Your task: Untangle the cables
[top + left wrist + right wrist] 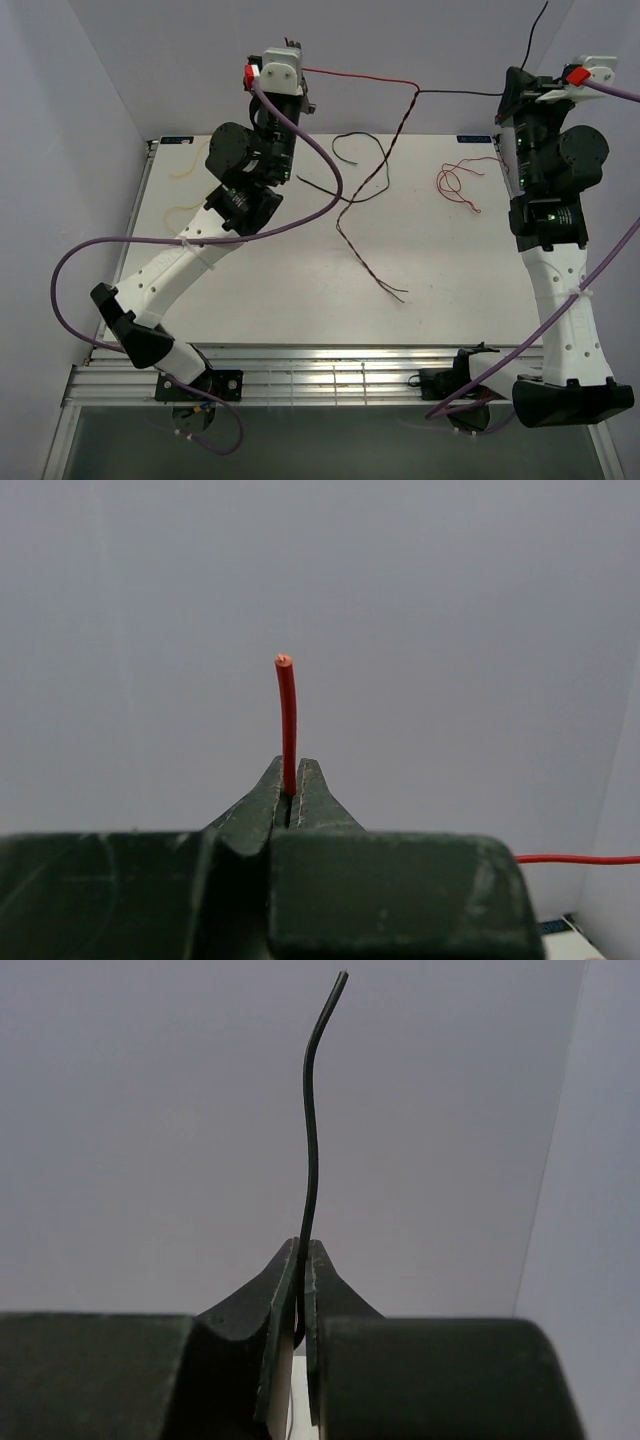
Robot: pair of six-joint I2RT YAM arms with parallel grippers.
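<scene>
White table (470,290), lavender walls. Left gripper (290,780) clamped on red wire (288,720), right gripper (303,1260) clamped on black wire (312,1160), both high at the back. Wires taut between them; twisted pair (358,256) droops onto table. Loose cables (455,180) lie beside it.

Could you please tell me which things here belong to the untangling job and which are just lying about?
Belong to the job:
- thin red wire in the left gripper
- thin black wire in the right gripper
- their twisted red-and-black stretch

Just there:
- loose curly red wire
- loose black wire
- pale yellow wire
- thick purple arm cables
- white table
- metal front rail
</scene>
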